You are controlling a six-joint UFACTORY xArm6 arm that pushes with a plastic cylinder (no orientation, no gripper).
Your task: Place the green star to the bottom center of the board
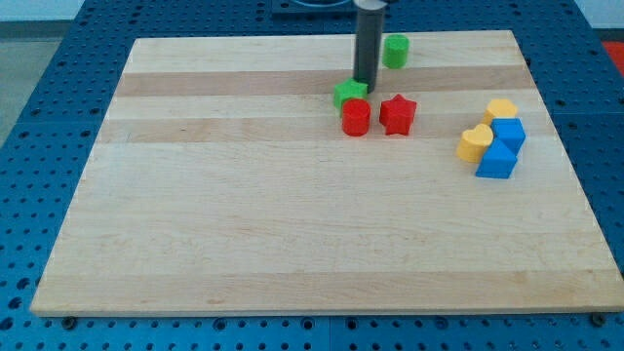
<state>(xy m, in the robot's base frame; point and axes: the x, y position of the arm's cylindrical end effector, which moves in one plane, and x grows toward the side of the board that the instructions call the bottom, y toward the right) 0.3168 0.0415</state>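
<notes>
The green star (348, 94) lies in the upper middle of the wooden board (244, 214), touching a red cylinder (356, 117) just below it. My tip (364, 84) stands against the star's upper right side. A red star (398, 114) lies right of the red cylinder. A green cylinder (395, 51) stands alone near the board's top edge, right of the rod.
At the view's right a cluster holds a yellow block (501, 109), a yellow heart-shaped block (475, 143) and two blue blocks (508, 132) (496, 161). The board rests on a blue perforated table (39, 117).
</notes>
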